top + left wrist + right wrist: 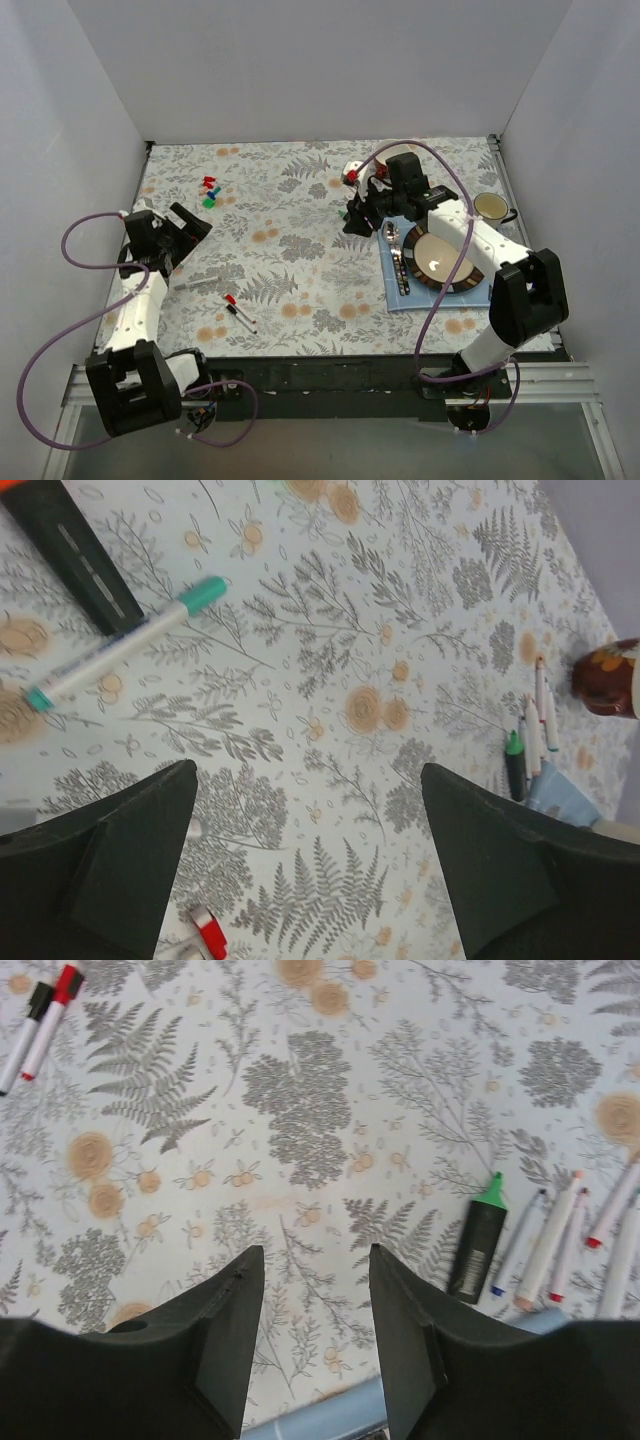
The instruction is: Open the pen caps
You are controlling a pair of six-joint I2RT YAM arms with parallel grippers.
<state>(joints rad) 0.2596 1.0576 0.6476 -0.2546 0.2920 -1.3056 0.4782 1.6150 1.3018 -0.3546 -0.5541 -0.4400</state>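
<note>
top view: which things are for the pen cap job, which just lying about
Job: white marker pens, red and black caps; teal-capped white marker; loose red, blue, green plastic caps
Lying about: round brown-rimmed plate; cream mug; grey cutlery; blue napkin

Matt printed tablecloth (300,200), glossy plate (432,284) — smooth plastic pens (548,1245)

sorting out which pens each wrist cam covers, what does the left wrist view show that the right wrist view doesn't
Left wrist only: a teal-capped pen, a black orange-tipped highlighter and a brown cup. Right wrist only: a black-capped pen beside a red-capped pen; a red bit at the left wrist view's bottom edge may be that one, I cannot tell. Both: the green-tipped highlighter, thin white pens beside it, and the floral tablecloth.
</note>
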